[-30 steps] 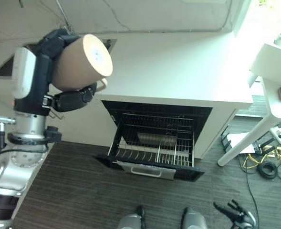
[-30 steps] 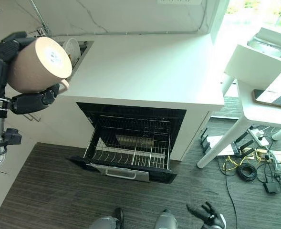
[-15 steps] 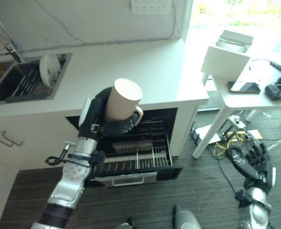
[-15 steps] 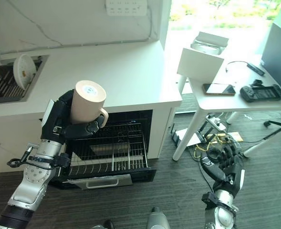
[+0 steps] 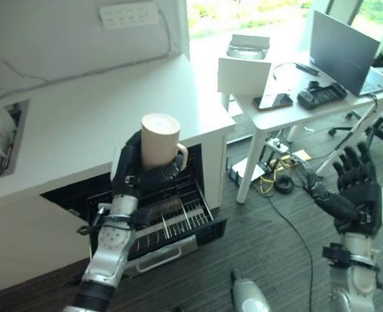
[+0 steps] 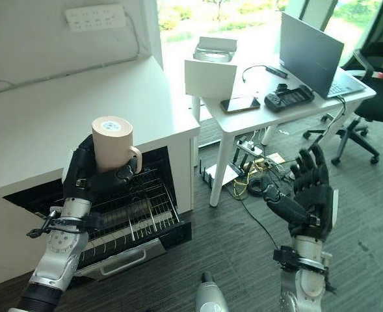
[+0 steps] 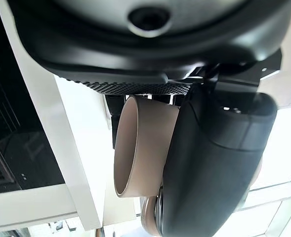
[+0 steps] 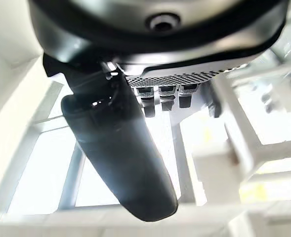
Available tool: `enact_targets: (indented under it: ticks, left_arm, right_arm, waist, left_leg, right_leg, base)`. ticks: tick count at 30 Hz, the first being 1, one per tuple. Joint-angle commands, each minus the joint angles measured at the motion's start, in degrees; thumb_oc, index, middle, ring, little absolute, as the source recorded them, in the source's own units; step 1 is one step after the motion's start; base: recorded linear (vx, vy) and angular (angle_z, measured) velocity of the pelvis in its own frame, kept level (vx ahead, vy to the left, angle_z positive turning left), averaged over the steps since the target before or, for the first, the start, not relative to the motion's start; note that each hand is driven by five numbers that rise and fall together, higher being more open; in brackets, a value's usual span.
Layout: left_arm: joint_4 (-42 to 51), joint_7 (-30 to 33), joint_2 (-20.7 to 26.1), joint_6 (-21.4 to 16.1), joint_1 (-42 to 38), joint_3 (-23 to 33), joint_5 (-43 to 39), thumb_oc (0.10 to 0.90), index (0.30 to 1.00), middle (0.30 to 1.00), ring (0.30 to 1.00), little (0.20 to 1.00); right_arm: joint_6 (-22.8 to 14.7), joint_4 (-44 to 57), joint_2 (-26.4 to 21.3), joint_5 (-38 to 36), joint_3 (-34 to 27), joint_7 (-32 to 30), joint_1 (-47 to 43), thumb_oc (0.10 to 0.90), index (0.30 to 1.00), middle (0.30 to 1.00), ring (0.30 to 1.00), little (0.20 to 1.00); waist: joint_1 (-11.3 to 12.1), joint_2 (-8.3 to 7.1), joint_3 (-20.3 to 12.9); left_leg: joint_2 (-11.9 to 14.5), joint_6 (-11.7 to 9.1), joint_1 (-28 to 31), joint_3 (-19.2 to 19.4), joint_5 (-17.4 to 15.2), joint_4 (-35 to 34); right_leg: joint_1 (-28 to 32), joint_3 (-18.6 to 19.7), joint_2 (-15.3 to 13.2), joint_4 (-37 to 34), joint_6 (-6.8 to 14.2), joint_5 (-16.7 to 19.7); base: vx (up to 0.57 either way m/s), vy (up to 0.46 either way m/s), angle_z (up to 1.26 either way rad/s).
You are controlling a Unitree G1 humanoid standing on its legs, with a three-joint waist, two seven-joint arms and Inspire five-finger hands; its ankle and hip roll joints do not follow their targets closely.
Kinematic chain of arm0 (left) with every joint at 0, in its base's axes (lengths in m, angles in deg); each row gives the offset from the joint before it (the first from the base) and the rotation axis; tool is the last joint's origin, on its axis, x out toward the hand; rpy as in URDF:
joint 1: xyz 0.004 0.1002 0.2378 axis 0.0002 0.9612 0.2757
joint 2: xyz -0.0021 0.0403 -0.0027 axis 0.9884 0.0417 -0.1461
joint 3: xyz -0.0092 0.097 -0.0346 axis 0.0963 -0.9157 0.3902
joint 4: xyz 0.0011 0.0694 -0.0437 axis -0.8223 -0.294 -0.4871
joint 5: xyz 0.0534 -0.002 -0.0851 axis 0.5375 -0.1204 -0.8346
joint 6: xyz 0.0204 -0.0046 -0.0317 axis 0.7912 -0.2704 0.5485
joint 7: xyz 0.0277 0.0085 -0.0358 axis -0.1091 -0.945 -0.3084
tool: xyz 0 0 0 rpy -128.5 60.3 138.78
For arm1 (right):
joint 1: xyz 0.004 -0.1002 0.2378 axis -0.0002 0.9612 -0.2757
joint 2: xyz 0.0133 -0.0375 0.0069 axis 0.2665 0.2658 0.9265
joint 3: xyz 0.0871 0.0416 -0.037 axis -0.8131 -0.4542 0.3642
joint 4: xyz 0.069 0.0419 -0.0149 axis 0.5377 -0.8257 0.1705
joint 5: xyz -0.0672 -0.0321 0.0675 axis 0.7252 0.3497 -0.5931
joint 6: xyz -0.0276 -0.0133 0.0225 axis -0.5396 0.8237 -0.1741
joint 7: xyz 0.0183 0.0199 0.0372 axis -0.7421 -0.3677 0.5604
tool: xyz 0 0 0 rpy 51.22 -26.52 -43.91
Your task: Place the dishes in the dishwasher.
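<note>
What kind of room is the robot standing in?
Probably a kitchen corner in an office: a white counter over an open dishwasher, and beside it a desk with a laptop.

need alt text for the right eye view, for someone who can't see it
The robot's left hand holds a beige mug upside down above the open dishwasher's pulled-out rack. Its right hand is raised, open and empty, near a white desk with a laptop.

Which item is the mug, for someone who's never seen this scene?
Find the white counter with the open dishwasher below it. Just above the pulled-out rack, the left hand holds the mug: beige, cylindrical, bottom up, with a side handle.
</note>
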Motion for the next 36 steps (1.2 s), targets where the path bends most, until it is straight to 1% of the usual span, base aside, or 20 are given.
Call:
enact_targets:
  ticks: [1,2,4,5,9,13,15,18,22,24,27,29,31,32,34,36]
  left_arm:
    - [2.2,4.47,0.39,-8.2,-6.28,1.52,4.51,0.4,0.3,0.3,0.3,0.3]
    - [2.15,5.04,0.17,-8.5,-6.48,1.15,5.55,0.4,0.3,0.3,0.3,0.3]
    - [2.07,6.89,-0.12,-8.75,-7.31,-0.03,7.85,0.4,0.3,0.3,0.3,0.3]
    - [1.7,8.46,-0.29,-9.48,-7.92,-1.01,9.93,0.4,0.3,0.3,0.3,0.3]
    - [1.9,10.39,-0.33,-10.17,-8.36,-2.54,12.55,0.4,0.3,0.3,0.3,0.3]
    - [2.51,13.16,0.02,-10.36,-8.89,-4.57,16.45,0.4,0.3,0.3,0.3,0.3]
    - [2.98,14.0,0.23,-10.38,-9.08,-5.21,18.2,0.4,0.3,0.3,0.3,0.3]
    - [3.9,14.9,0.49,-10.01,-8.93,-5.73,19.45,0.4,0.3,0.3,0.3,0.3]
    - [4.74,16.79,1.12,-9.59,-8.4,-6.35,21.78,0.4,0.3,0.3,0.3,0.3]
    - [4.9,17.53,1.22,-9.36,-8.35,-6.42,22.43,0.4,0.3,0.3,0.3,0.3]
    - [5.78,18.4,1.93,-9.46,-7.62,-5.98,23.13,0.4,0.3,0.3,0.3,0.3]
    - [6.76,18.81,2.49,-10.19,-6.78,-5.41,24.7,0.4,0.3,0.3,0.3,0.3]
    - [7.1,19.24,2.62,-10.83,-6.34,-5.19,25.77,0.4,0.3,0.3,0.3,0.3]
    - [7.16,19.44,2.82,-11.36,-5.92,-5.1,26.63,0.4,0.3,0.3,0.3,0.3]
    - [7.64,19.43,3.18,-11.25,-5.66,-4.94,27.18,0.4,0.3,0.3,0.3,0.3]
    - [7.57,19.38,3.41,-11.26,-5.72,-5.03,27.48,0.4,0.3,0.3,0.3,0.3]
  right_arm:
    - [4.89,6.75,-2.15,-15.91,0.52,17.82,-6.46,0.8,0.9,0.9,0.9,0.9]
    - [7.38,7.97,-2.07,-16.96,1.47,19.58,-7.16,0.8,0.9,0.9,0.9,0.9]
    - [9.48,9.98,-1.96,-17.52,4.2,19.96,-9.22,0.8,0.9,0.9,0.9,0.9]
    - [11.7,11.78,-1.62,-18.83,6.67,20.34,-11.07,0.8,0.9,0.9,0.9,0.9]
    - [14.98,13.3,-0.93,-21.46,10.6,20.41,-13.61,0.8,0.9,0.9,0.9,0.9]
    - [15.66,14.04,-0.78,-19.56,14.88,18.25,-17.06,0.8,0.9,0.9,0.9,0.9]
    - [16.31,13.85,-0.72,-18.84,16.59,15.98,-18.63,0.8,0.9,0.9,0.9,0.9]
    - [16.99,13.17,-0.64,-20.91,18.2,13.6,-20.36,0.8,0.9,0.9,0.9,0.9]
    - [15.14,10.9,0.54,-20.24,20.3,9.43,-23.47,0.8,0.9,0.9,0.9,0.9]
    - [14.66,10.51,0.83,-19.81,20.72,8.55,-24.3,0.8,0.9,0.9,0.9,0.9]
    - [13.96,9.76,1.29,-18.46,21.19,6.57,-26.45,0.8,0.9,0.9,0.9,0.9]
    - [16.0,9.94,1.5,-17.04,21.85,5.69,-27.99,0.8,0.9,0.9,0.9,0.9]
    - [16.49,9.16,1.66,-16.65,22.68,5.24,-28.8,0.8,0.9,0.9,0.9,0.9]
    - [17.61,8.27,1.81,-16.63,23.31,5.3,-29.41,0.8,0.9,0.9,0.9,0.9]
    - [19.82,7.83,1.78,-15.78,24.13,5.57,-29.87,0.8,0.9,0.9,0.9,0.9]
    - [21.12,7.4,1.65,-15.48,24.44,5.57,-30.31,0.8,0.9,0.9,0.9,0.9]
  waist:
    - [1.42,0.19,-2.09]
    - [1.61,0.21,-1.99]
    - [2.07,0.27,-2.2]
    - [2.63,0.33,-2.3]
    - [3.76,0.53,-2.59]
    - [5.75,0.51,-2.9]
    - [6.79,0.48,-2.93]
    - [7.71,0.46,-3.01]
    - [9.78,0.6,-3.5]
    - [10.22,0.63,-3.54]
    - [11.73,0.72,-3.44]
    - [13.02,0.72,-3.15]
    - [13.85,0.73,-3.12]
    - [14.56,0.74,-3.3]
    - [15.27,0.73,-3.33]
    - [15.52,0.71,-3.32]
  left_leg:
    - [-2.43,3.4,1.65,-5.54,-9.28,2.54]
    - [-2.52,3.45,1.82,-5.7,-9.35,2.54]
    - [-2.72,3.55,1.8,-5.88,-9.28,2.54]
    - [-2.86,3.48,1.85,-6.14,-9.28,2.54]
    - [-3.09,3.41,1.91,-6.75,-9.25,2.54]
    - [-3.41,3.45,1.5,-8.22,-9.32,2.54]
    - [-3.46,3.44,1.32,-8.79,-9.29,2.54]
    - [-3.36,3.33,1.18,-9.4,-9.17,2.54]
    - [-3.42,3.17,0.65,-11.14,-8.88,2.54]
    - [-3.42,3.17,0.55,-11.52,-8.82,2.54]
    - [-3.26,3.01,0.3,-12.48,-8.61,2.54]
    - [-2.99,2.76,-0.09,-13.54,-8.23,2.54]
    - [-2.72,2.47,-0.45,-14.17,-7.92,2.54]
    - [-2.44,2.14,-0.77,-14.65,-7.61,2.54]
    - [-2.31,1.99,-1.1,-15.22,-7.35,2.54]
    - [-2.26,1.92,-1.25,-15.43,-7.22,2.54]
  right_leg:
    - [2.72,-4.69,-1.27,2.21,3.0,-7.6]
    - [2.9,-4.7,-1.32,2.21,2.98,-7.66]
    - [2.8,-4.58,-1.46,2.21,2.85,-7.59]
    - [2.98,-4.62,-1.48,2.21,2.83,-7.62]
    - [3.54,-4.8,-1.46,2.21,2.78,-7.81]
    - [4.0,-5.87,-1.8,2.21,2.75,-8.17]
    - [4.36,-6.57,-2.03,2.21,2.68,-8.37]
    - [4.91,-7.28,-2.2,2.21,2.59,-8.66]
    - [5.98,-8.7,-2.32,2.21,2.3,-9.39]
    - [6.25,-9.16,-2.39,2.21,2.21,-9.55]
    - [7.12,-10.53,-2.64,2.21,1.92,-10.02]
    - [8.02,-11.93,-2.72,2.21,1.57,-10.45]
    - [8.53,-12.89,-2.8,2.21,1.38,-10.72]
    - [8.93,-13.61,-2.98,2.21,1.35,-10.91]
    - [9.18,-14.19,-3.13,2.21,1.24,-11.06]
    - [9.29,-14.41,-3.19,2.21,1.21,-11.15]
  base:
    - [0.0,0.023,-0.14]
    - [-0.01,0.023,-0.14]
    - [0.0,0.03,-0.09]
    - [0.02,0.034,-0.04]
    - [0.03,0.014,0.04]
    - [0.01,-0.017,0.11]
    - [0.01,-0.035,0.16]
    - [0.01,-0.034,0.21]
    - [0.02,-0.046,0.29]
    - [0.02,-0.031,0.3]
    - [0.0,-0.046,0.32]
    - [-0.02,-0.069,0.51]
    - [0.0,-0.044,0.76]
    - [0.03,-0.033,0.66]
    - [0.02,-0.028,0.32]
    - [0.01,-0.014,0.17]
